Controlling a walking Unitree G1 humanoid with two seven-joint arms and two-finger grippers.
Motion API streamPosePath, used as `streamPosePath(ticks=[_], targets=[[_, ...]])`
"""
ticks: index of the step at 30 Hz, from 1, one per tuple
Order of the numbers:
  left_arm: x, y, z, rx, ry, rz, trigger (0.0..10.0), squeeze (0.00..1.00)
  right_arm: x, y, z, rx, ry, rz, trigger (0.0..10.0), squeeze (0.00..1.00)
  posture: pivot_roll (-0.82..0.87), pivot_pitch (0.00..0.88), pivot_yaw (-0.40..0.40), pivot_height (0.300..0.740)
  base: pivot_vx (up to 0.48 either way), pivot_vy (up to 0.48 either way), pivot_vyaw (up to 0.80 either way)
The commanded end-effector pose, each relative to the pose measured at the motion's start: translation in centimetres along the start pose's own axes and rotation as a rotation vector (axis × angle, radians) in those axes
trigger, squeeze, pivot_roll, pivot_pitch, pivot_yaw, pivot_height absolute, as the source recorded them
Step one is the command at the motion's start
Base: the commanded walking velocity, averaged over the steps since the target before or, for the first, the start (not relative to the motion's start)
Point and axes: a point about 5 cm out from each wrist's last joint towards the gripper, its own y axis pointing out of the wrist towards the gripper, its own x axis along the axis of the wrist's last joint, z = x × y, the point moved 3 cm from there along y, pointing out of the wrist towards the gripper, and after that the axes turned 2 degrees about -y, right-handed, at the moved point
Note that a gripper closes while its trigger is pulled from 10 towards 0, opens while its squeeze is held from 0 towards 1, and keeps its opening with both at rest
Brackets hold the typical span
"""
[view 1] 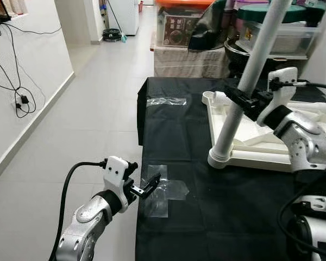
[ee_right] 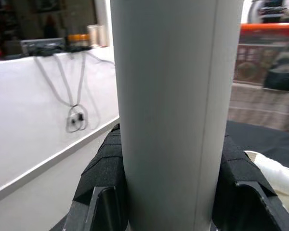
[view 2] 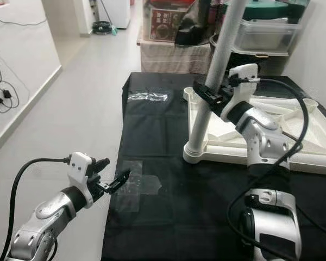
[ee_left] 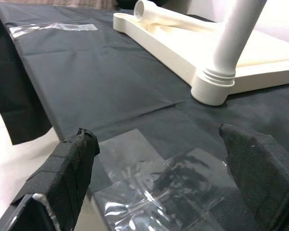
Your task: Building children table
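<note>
While its two black fingers clamp the white table leg (view 1: 249, 81) from both sides, the right gripper (view 1: 243, 101) sits at centre right of the left eye view, partway up the leg. The leg rises tilted toward the upper right of the frame, its ringed foot set in the near left corner socket of the upturned cream tabletop (view 1: 261, 152). That tabletop lies upside down at the right of the frame on a desk (view 1: 179, 141) draped in black cloth. In the right wrist view, the leg (ee_right: 176, 110) stands between the padded fingers (ee_right: 103, 163), which touch it on either side.

At lower left of the left eye view, the left gripper (view 1: 150, 185) hangs at the desk's near left edge, its fingers spread wide and holding nothing. Just beneath and beside them, patches of clear tape (view 1: 165, 193) lie stuck to the black cloth. The left wrist view shows the same tape (ee_left: 159, 178) between the two parted fingers (ee_left: 70, 163), with the leg's foot and the tabletop well beyond. Another strip of clear tape (view 1: 165, 101) lies on the cloth toward the upper middle of the frame, near the desk's far left corner.

Pale floor tiles (view 1: 92, 109) stretch along the left side, where black cables (view 1: 13, 81) hang down a white wall. Clear storage boxes (view 1: 282, 35) and a cloth-covered shelf (view 1: 190, 60) stand behind the desk at the top of the frame.
</note>
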Motion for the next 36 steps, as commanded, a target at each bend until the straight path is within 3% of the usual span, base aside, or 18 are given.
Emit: streamPosePath(ticks=[1,6,9,10,11,13,15,16,22,23,24,25,26,27,31,32,36], targets=[[-0.1,-0.2,0.0,0.0,0.0,0.003,10.0,0.0,-2.0,0.9,1.6,0.086,0.023,0.082,0.0,0.0,0.08,0.0,-0.063,0.74,0.0,0.0,0.0],[0.0,-0.3,0.1,0.002,0.005,0.003,10.0,0.0,-3.2,1.1,0.9,-0.004,0.07,0.127,0.0,0.0,0.07,0.0,-0.062,0.74,0.0,0.0,0.0],[-0.1,-0.2,0.0,-0.003,0.007,0.006,10.0,0.0,-5.3,0.8,-0.8,-0.333,0.111,0.198,0.0,0.0,0.06,0.0,-0.057,0.74,0.0,0.0,0.0],[-0.1,-0.1,-0.1,-0.005,0.006,0.006,10.0,0.0,-6.1,-0.1,-1.7,-0.507,0.119,0.225,0.0,0.0,0.06,0.0,-0.057,0.74,0.0,0.0,0.0],[-0.1,-0.1,-0.1,-0.005,0.006,0.006,10.0,0.0,-6.1,-0.1,-1.7,-0.507,0.119,0.225,0.0,0.0,0.06,0.0,-0.057,0.74,0.0,0.0,0.0],[-0.2,0.0,-0.2,-0.007,0.005,0.007,10.0,0.0,-7.7,-2.1,-2.3,-0.769,0.149,0.259,0.0,0.0,0.06,0.0,-0.058,0.74,0.0,0.0,0.0],[-0.2,0.0,-0.2,-0.007,0.005,0.007,10.0,0.0,-7.7,-2.1,-2.3,-0.769,0.149,0.259,0.0,0.0,0.06,0.0,-0.058,0.74,0.0,0.0,0.0],[-0.3,0.0,-0.2,-0.008,0.003,0.006,10.0,0.0,-9.4,-4.5,-1.3,-0.977,0.128,0.314,0.0,0.0,0.06,0.0,-0.063,0.74,0.0,0.0,0.0],[-0.3,0.1,-0.3,-0.007,0.002,0.006,10.0,0.0,-10.3,-5.8,-0.7,-1.073,0.087,0.355,0.0,0.0,0.06,0.0,-0.063,0.74,0.0,0.0,0.0],[-0.3,0.1,-0.4,-0.007,0.0,0.006,10.0,0.0,-10.7,-5.6,-0.2,-1.06,0.043,0.397,6.5,0.0,0.06,0.0,-0.071,0.74,0.0,0.0,0.0],[-0.3,0.1,-0.4,-0.007,-0.002,0.005,10.0,0.0,-11.1,-5.5,0.1,-1.056,0.013,0.427,6.5,0.0,0.06,0.0,-0.071,0.74,0.0,0.0,0.0],[-0.4,0.1,-0.4,-0.005,-0.003,0.006,10.0,0.0,-10.4,-5.0,0.1,-1.049,0.0,0.377,10.0,0.22,0.06,0.0,-0.071,0.74,0.0,0.0,0.0],[-0.4,0.1,-0.4,-0.005,-0.003,0.006,10.0,0.0,-10.4,-5.0,0.1,-1.049,0.0,0.377,10.0,0.22,0.06,0.0,-0.071,0.74,0.0,0.0,0.0],[-0.4,0.1,-0.5,-0.004,-0.004,0.007,10.0,0.0,-9.6,-4.5,0.1,-1.039,-0.006,0.327,10.0,1.0,0.06,0.0,-0.071,0.74,0.0,0.0,0.0],[-0.5,0.0,-0.6,-0.003,-0.008,0.006,10.0,0.0,-8.6,-3.5,-0.2,-0.998,0.048,0.286,10.0,1.0,0.06,0.0,-0.075,0.74,0.0,0.0,0.0],[-0.5,0.0,-0.6,-0.003,-0.009,0.007,10.0,0.0,-8.4,-3.1,-0.4,-0.963,0.072,0.273,10.0,0.0,0.06,0.0,-0.076,0.74,0.0,0.0,0.0],[-0.5,0.0,-0.7,-0.004,-0.01,0.008,10.0,0.0,-7.5,-2.6,-1.1,-0.904,0.095,0.228,10.0,0.0,0.06,0.0,-0.075,0.74,0.0,0.0,0.0]])
